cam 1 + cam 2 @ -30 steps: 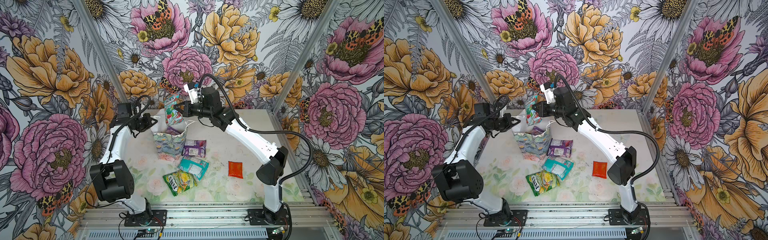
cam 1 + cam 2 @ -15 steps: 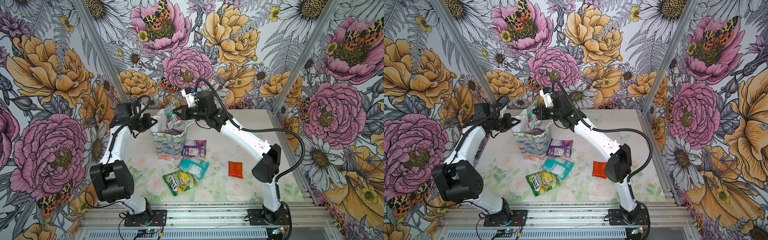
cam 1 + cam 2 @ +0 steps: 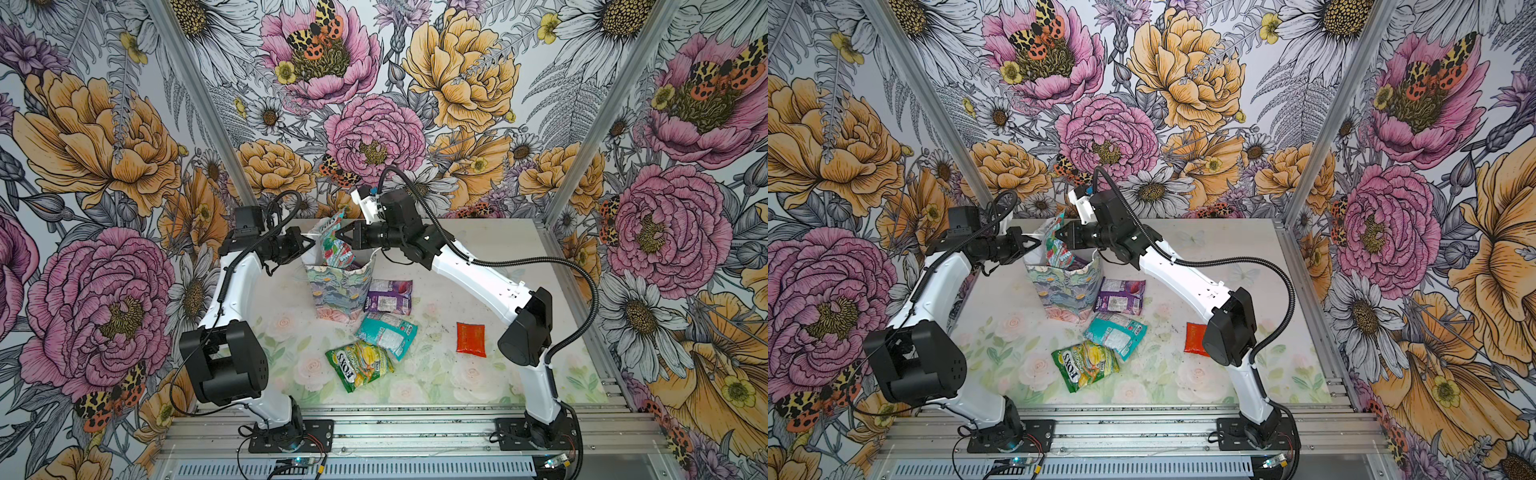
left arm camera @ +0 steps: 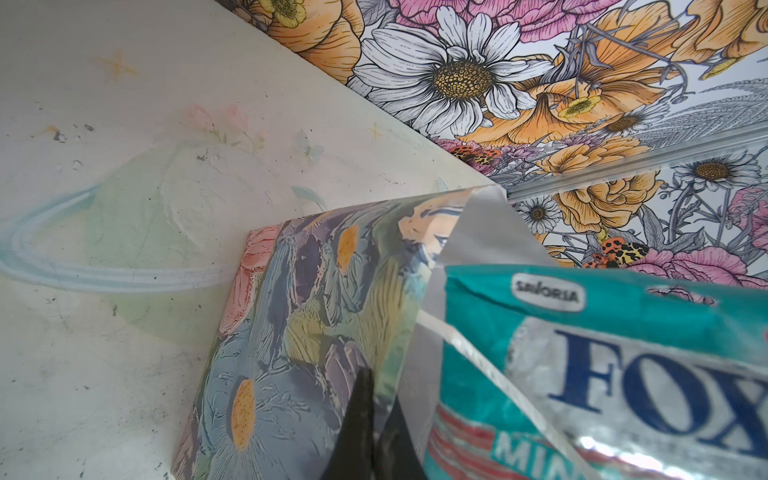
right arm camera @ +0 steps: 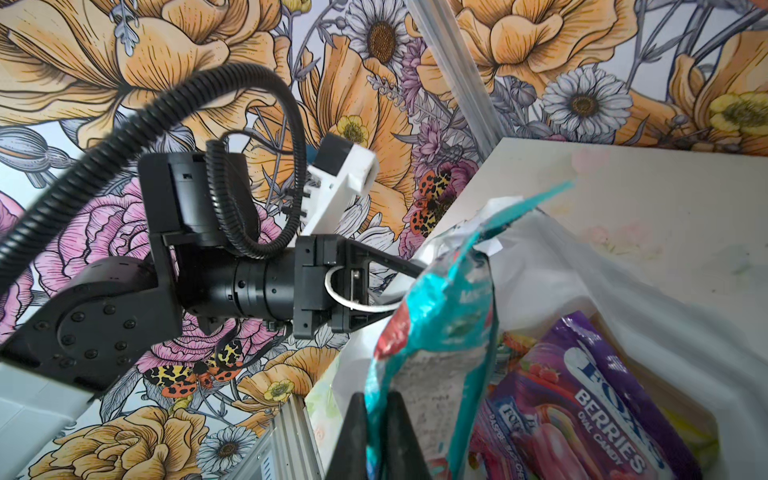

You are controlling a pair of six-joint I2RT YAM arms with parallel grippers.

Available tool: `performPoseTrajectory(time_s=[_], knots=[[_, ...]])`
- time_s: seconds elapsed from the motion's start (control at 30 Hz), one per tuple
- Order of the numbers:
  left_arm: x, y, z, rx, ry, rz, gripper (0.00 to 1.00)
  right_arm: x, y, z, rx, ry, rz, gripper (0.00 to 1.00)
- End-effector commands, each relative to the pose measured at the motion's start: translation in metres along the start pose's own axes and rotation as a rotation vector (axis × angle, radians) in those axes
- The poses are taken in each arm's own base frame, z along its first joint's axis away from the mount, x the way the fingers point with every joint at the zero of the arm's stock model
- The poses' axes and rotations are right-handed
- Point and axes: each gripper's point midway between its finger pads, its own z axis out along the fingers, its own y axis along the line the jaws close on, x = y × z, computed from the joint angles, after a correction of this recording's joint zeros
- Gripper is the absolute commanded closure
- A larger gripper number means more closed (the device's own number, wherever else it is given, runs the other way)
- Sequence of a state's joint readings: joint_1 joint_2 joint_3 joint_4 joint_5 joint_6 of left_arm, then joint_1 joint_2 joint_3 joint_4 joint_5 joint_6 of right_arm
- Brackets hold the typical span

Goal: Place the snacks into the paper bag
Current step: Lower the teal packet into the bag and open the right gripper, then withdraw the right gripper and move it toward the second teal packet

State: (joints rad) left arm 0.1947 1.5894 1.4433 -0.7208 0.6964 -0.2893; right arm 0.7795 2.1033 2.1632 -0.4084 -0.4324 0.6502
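Four snacks left on the table (image 3: 478, 257), purple packet (image 3: 388, 296), teal packet (image 3: 386, 334), green packet (image 3: 359, 365), red sachet (image 3: 471, 338), while the right gripper (image 3: 338, 235) pinches a teal-red packet (image 3: 332, 245) over the paper bag (image 3: 338, 291), left gripper (image 3: 309, 241) clamping its rim, berries packet (image 5: 602, 399) already inside.

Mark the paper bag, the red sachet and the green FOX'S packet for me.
paper bag (image 3: 336, 293): in a top view, on its printed front wall.
red sachet (image 3: 471, 338): in a top view, on its middle.
green FOX'S packet (image 3: 359, 365): in a top view, on its printed face.
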Motion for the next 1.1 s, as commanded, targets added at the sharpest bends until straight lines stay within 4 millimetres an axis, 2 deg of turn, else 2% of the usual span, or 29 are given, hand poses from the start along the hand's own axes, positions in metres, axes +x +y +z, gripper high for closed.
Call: performPoseTrajectory(time_s=[0.0,0.23,0.27,0.4,0.5,0.57,0.63,0.73,0.87,0.97,1.07], knots=[[0.002,-0.006,-0.008,0.001,-0.014,0.016,1.0,-0.013,0.014,-0.001,-0.048,-0.041,-0.014,1.0],[0.001,-0.005,-0.008,0.0,-0.015,0.013,1.0,-0.012,0.012,-0.001,-0.038,-0.043,-0.009,1.0],[0.001,-0.005,-0.009,-0.001,-0.016,0.013,1.0,-0.013,0.011,-0.002,-0.031,-0.048,-0.009,0.97],[0.002,-0.006,-0.009,0.0,-0.015,0.014,1.0,-0.018,0.005,-0.012,0.011,-0.075,-0.006,0.57],[0.001,-0.005,-0.009,-0.001,-0.016,0.012,1.0,-0.026,0.004,-0.025,0.033,-0.103,-0.022,0.37],[0.002,-0.005,-0.009,-0.001,-0.015,0.012,1.0,-0.032,0.009,-0.034,0.037,-0.122,-0.049,0.2],[0.001,-0.005,-0.009,0.0,-0.017,0.014,1.0,-0.04,0.015,-0.045,0.047,-0.152,-0.081,0.08],[0.001,-0.005,-0.009,-0.001,-0.016,0.012,1.0,-0.049,0.021,-0.06,0.066,-0.187,-0.115,0.01],[0.001,-0.005,-0.009,-0.002,-0.017,0.011,1.0,-0.055,0.023,-0.075,0.087,-0.214,-0.133,0.01],[0.001,-0.005,-0.01,-0.002,-0.019,0.013,1.0,-0.051,0.018,-0.09,0.115,-0.22,-0.124,0.02],[0.001,-0.004,-0.009,-0.004,-0.018,0.014,1.0,-0.038,0.006,-0.109,0.174,-0.218,-0.11,0.03]])
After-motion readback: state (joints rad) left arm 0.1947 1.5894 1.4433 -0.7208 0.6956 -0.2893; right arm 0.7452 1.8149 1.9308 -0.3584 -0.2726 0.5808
